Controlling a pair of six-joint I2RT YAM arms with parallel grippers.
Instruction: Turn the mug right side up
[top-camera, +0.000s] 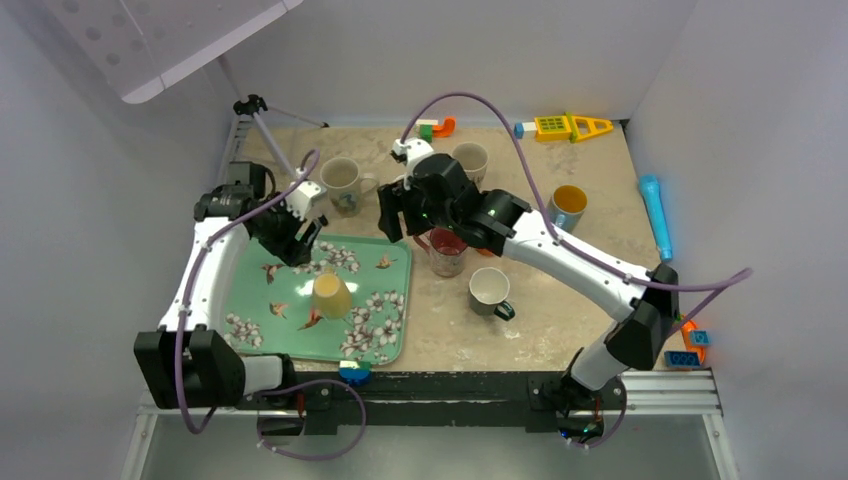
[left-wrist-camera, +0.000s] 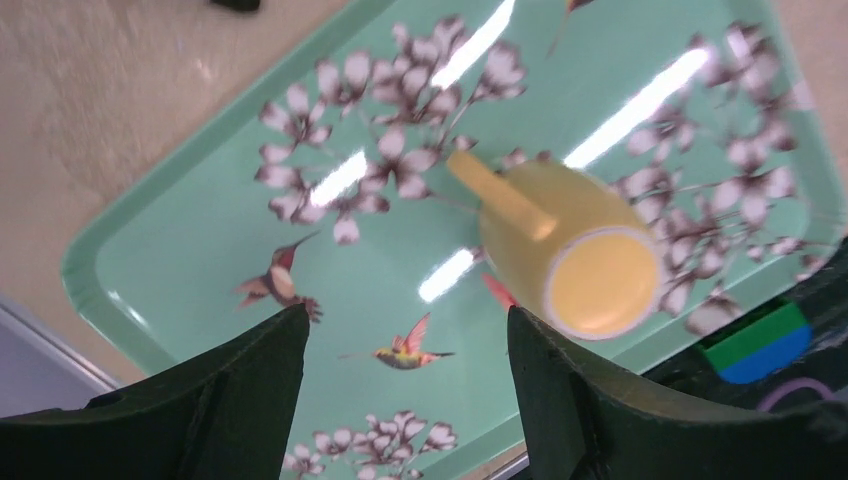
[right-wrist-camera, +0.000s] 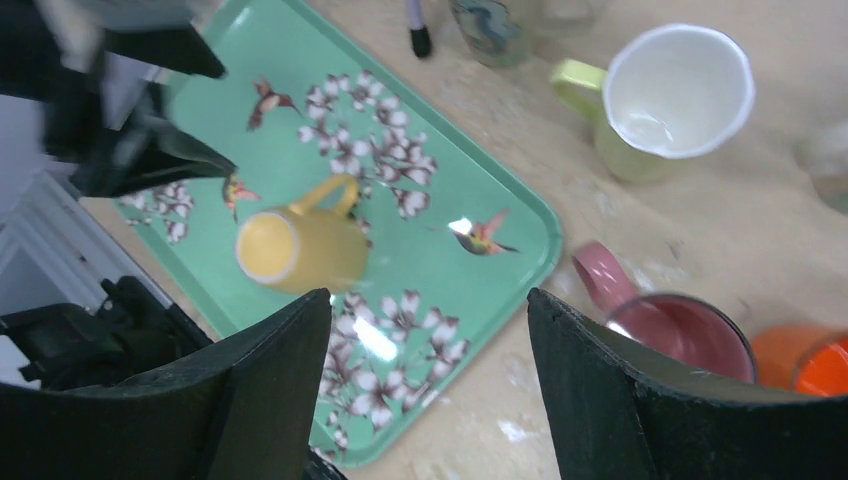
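Tabletop (top-camera: 560, 300) lies mottled beige between white walls (top-camera: 400, 50); left pincer (left-wrist-camera: 400, 330) and right pincer (right-wrist-camera: 430, 310) gape, released.

You have plain pale walls (top-camera: 90, 200) closing in behind and on both sides of the left end effector (top-camera: 297, 243) and the right end effector (top-camera: 393, 215). A beige, mottled tabletop (top-camera: 560, 300) spreads below and to the right of the right one. A white perforated panel (top-camera: 170, 40) hangs up and left of the left one.
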